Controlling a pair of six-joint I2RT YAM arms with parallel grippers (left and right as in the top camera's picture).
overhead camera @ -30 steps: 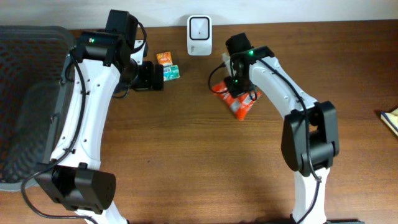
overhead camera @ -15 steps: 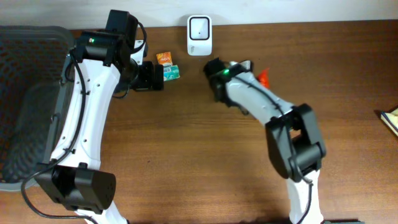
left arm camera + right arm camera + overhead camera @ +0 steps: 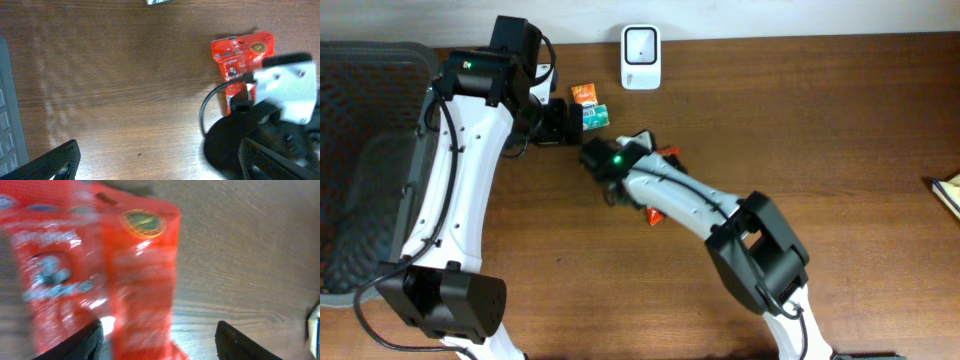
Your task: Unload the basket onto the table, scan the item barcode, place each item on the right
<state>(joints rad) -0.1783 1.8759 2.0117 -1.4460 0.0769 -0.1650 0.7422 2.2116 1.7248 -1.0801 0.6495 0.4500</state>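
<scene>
The left gripper [image 3: 159,145] hangs over the wooden table [image 3: 125,75], jaws spread wide and holding nothing. To its right the red pouch [image 3: 242,55] lies flat, one end reaching between the parted fingers of the right gripper [image 3: 159,329].

The glossy red pouch [image 3: 242,55] lies flat on the wooden table [image 3: 880,150], printed face up, with white lettering and a round gold seal. The white scanner [image 3: 640,43] stands well apart, at its 12 o'clock.
</scene>
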